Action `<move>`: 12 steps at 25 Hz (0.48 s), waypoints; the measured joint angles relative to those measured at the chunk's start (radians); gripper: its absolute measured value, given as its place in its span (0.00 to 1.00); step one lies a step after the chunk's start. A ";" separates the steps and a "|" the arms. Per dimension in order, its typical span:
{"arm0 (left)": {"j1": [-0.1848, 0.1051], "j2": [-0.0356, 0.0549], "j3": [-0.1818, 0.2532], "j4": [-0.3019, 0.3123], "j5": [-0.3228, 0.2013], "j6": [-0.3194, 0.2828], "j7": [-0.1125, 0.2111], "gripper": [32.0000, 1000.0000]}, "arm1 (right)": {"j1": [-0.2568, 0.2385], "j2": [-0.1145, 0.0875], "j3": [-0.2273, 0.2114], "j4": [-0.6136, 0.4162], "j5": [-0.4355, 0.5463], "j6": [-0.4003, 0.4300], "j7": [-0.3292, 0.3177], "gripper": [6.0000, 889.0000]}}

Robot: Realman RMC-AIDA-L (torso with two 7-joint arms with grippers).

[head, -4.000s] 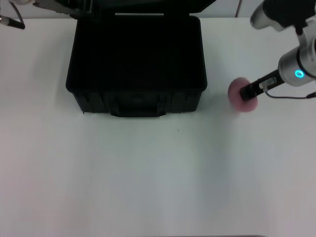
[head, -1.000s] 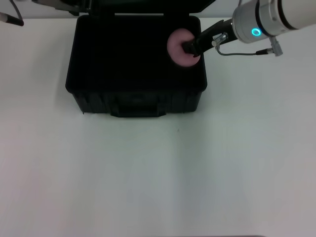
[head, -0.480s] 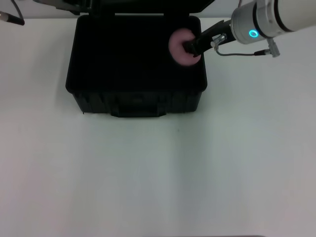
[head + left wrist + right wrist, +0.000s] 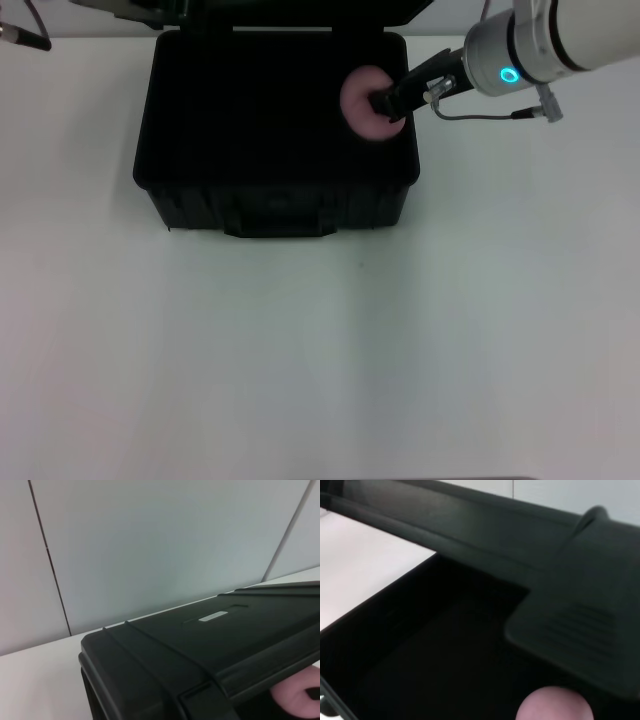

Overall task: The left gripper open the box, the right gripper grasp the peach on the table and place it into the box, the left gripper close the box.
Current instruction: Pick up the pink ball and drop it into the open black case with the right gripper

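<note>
The black box [image 4: 275, 190] stands open at the back middle of the white table [image 4: 300, 350], its lid [image 4: 215, 630] raised, a white label showing on it. The pink peach [image 4: 362, 102] hangs over the box's back right corner, inside the rim. My right gripper [image 4: 384, 101], on the blue-ringed arm, reaches in from the right and is shut on the peach. The peach [image 4: 554, 706] also shows above the dark box interior [image 4: 420, 670] in the right wrist view, and the peach [image 4: 295, 700] peeks out under the lid in the left wrist view. My left gripper [image 4: 150, 10] sits at the box's back left corner by the lid.
A thin dark cable end [image 4: 22, 38] lies at the far left edge. White wall panels [image 4: 150, 540] stand behind the box. White tabletop stretches in front of the box and to both sides.
Four seconds ago the peach sat on the table right of the box with the right gripper on it; it is now over the box interior. In the last second it only sank slightly.
</note>
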 joint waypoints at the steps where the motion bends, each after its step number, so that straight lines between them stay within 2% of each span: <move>1: 0.000 0.0000 0.000 0.000 0.000 0.000 0.000 0.36 | 0.001 0.001 -0.002 0.005 0.010 -0.003 -0.005 0.05; 5: 0.000 -0.0002 0.000 0.000 0.000 0.000 0.000 0.36 | 0.004 -0.001 -0.032 0.034 0.084 -0.026 -0.032 0.05; 12: 0.000 -0.0003 0.000 0.000 0.000 0.000 0.000 0.36 | 0.005 -0.002 -0.046 0.045 0.095 -0.038 -0.033 0.05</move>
